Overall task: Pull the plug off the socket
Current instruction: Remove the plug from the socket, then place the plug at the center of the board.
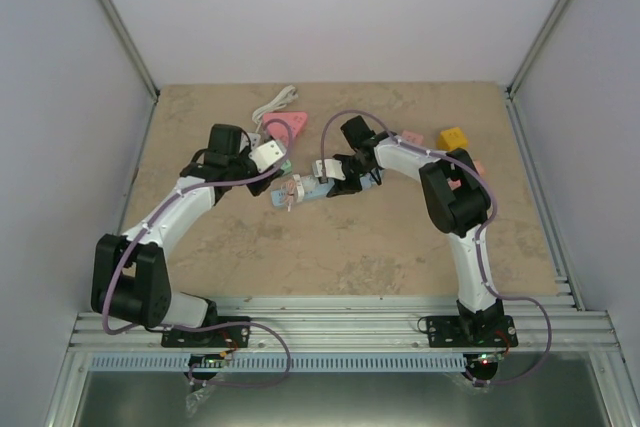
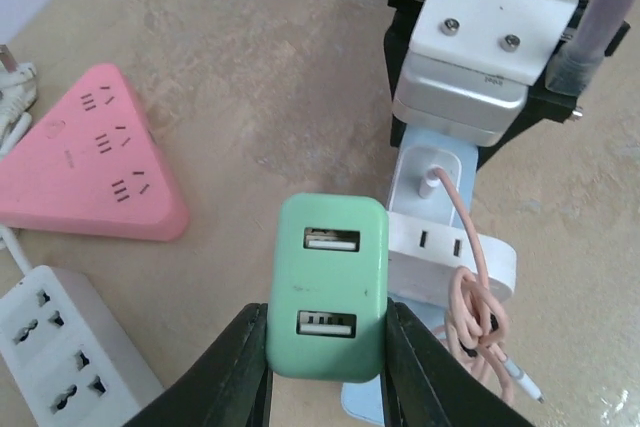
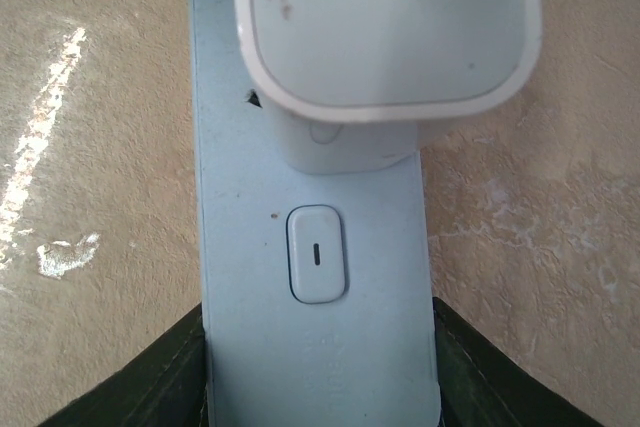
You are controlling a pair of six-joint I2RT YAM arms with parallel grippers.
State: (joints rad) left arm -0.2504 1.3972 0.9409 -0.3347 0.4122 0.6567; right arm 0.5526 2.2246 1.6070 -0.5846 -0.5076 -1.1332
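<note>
Both grippers clenched: left gripper (image 2: pixel 325 349) on the green plug (image 2: pixel 328 277), right gripper (image 3: pixel 320 367) on the blue strip (image 3: pixel 235 247).
Pink socket (image 2: pixel 95 162) lies behind the plug; bare table (image 1: pixel 350 247) nearer.

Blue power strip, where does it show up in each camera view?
Top external: the blue power strip lies mid-table, between the arms' tips.
Left wrist: upper right, beyond the green charger, mostly covered.
Right wrist: fills the centre.
Shared landmark: the white adapter plugged into it.
</note>
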